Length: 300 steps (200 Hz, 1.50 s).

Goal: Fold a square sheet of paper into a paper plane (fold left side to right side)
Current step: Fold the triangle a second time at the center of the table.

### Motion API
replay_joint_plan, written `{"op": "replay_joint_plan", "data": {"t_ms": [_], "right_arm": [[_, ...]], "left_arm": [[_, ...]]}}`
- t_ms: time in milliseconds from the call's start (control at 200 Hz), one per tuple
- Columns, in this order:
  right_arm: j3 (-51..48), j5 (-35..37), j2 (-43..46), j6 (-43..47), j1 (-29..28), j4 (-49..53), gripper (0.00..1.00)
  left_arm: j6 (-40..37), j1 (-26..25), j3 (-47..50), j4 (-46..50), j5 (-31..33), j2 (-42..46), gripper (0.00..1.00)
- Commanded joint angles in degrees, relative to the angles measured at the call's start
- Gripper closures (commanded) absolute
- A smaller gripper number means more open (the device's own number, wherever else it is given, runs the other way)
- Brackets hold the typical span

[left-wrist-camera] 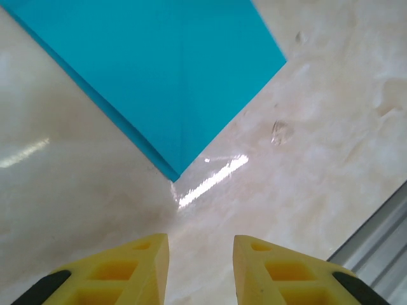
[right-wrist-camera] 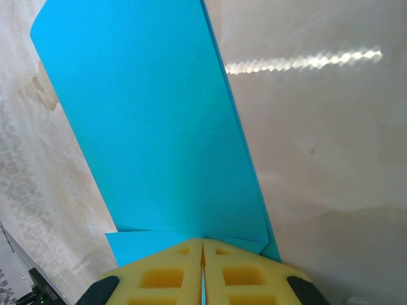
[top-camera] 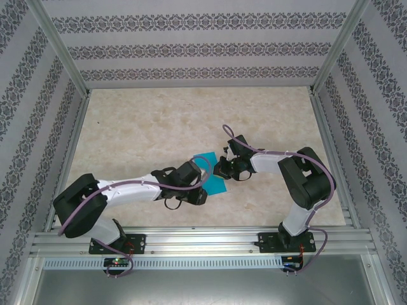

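Paper lies at the middle of this moment: the teal paper sheet (top-camera: 215, 179) rests flat on the marbled table (top-camera: 140, 127), between the two grippers. The right gripper (right-wrist-camera: 202, 246) has its yellow fingers pressed together on the near edge of the sheet, so it holds the paper. The long axis of the sheet runs straight away from it, and two layers show along one edge. The left gripper (left-wrist-camera: 200, 244) has its fingers apart with a narrow gap and carries nothing. A pointed corner of the sheet lies just ahead of it, almost in line with the gap, but apart from the fingers. We judge that the fold depends on this corner: the left gripper is nearer to it and must advance a little to catch that side and bring it over toward the right.
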<state>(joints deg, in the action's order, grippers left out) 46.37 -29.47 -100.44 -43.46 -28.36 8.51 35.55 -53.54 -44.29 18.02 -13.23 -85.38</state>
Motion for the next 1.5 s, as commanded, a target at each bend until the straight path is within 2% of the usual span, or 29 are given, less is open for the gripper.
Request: {"op": "replay_joint_plan", "data": {"t_ms": [0, 140, 520, 1084, 1279, 1494], "right_arm": [[-1.64, 5.39, 0.2, -0.37, 1.03, 0.19, 0.9], [-2.03, 4.36, 0.16, -0.71, 0.98, -0.87, 0.9], [-2.16, 2.72, 0.68, -0.83, 0.94, -2.01, 0.91], [-3.7, -0.65, 10.0, -0.58, 0.08, 1.62, 0.9], [-7.92, -3.51, 8.81, -5.67, -2.89, -5.05, 0.9], [-8.69, -3.44, 7.15, -7.94, -5.19, -8.6, 0.91]], "left_arm": [[2.3, 1.21, -1.16, -3.06, -2.75, 0.87, 0.66], [3.83, 1.16, -2.28, -8.76, -5.2, -2.38, 0.66], [6.56, 2.41, 0.12, -15.5, -4.28, -9.29, 0.66], [6.76, 2.4, 1.41, -13.46, -3.5, -12.2, 0.67], [6.69, 2.42, 1.88, -12.9, -3.08, -11.91, 0.67], [6.68, 2.39, 2.23, -12.79, -2.83, -11.83, 0.68]]}}
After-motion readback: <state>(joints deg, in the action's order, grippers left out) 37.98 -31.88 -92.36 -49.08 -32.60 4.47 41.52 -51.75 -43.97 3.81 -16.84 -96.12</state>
